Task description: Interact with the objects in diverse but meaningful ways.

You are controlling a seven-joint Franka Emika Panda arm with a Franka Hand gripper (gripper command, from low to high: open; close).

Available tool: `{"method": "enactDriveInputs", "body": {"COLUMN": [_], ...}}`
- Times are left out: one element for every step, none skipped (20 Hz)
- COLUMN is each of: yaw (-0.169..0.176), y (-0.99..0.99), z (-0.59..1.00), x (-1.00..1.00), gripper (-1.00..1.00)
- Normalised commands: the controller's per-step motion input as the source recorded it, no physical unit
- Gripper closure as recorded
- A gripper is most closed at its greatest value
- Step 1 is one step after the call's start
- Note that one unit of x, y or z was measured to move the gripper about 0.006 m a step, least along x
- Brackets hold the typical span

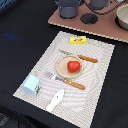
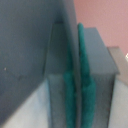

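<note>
Black cloth covers the bench (image 1: 20,30), and on it your landmark is the striped mat (image 1: 100,65). Beyond the mat's far edge lies a pink board (image 1: 107,27) carrying a grey pot (image 1: 67,7) and a dark disc (image 1: 89,18); no long-handled pan can be made out. At the mat's centre sits the plate (image 1: 62,69) with the tomato (image 1: 74,66) resting on it. A knife (image 1: 79,56) lies just beyond the plate, a fork (image 1: 65,81) just on its near side. The blue carton (image 1: 32,85) stands at the mat's near corner toward the exterior view's left, the white utensil (image 1: 55,100) lies on the near edge, and the yellow packet (image 1: 77,40) rests at the far edge.

You should watch the tomato: I judge it will roll off the plate if nudged sideways. The carton looks light enough to tip.

Only the exterior view shows you these things; the arm just shows at its top edge. Only the wrist view shows the fingers (image 2: 79,90) clearly, green pads pressed close together with a thin grey edge visible between them, against blurred grey and pink surfaces you cannot place.
</note>
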Motion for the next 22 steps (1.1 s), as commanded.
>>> {"method": "enactDriveInputs", "body": {"yaw": [0.000,0.000,0.011,0.016,0.004,0.011,0.015,0.019,0.028,0.028,0.033,0.032,0.030,0.026,0.023,0.017,0.015,0.017,0.017,0.020,0.020,0.024], "y": [-0.08,-0.05,-0.02,0.00,0.01,0.03,0.00,0.00,0.02,0.04,0.03,0.00,0.00,0.00,0.00,0.00,0.00,0.00,0.00,0.00,0.00,0.00], "z": [-0.15,-0.06,0.00,0.13,0.20,0.22,0.25,0.19,0.13,0.11,0.08,0.00,0.00,0.00,-0.07,-0.08,-0.11,-0.13,-0.16,-0.18,-0.19,-0.20], "x": [0.40,0.35,0.19,0.09,0.12,0.15,0.08,0.03,0.00,0.00,0.00,0.00,0.00,-0.02,-0.01,0.00,0.00,0.00,-0.03,-0.05,-0.06,-0.08], "gripper": [1.00,1.00,1.00,1.00,1.00,1.00,1.00,1.00,1.00,1.00,1.00,1.00,1.00,1.00,1.00,1.00,1.00,1.00,1.00,1.00,1.00,1.00]}}
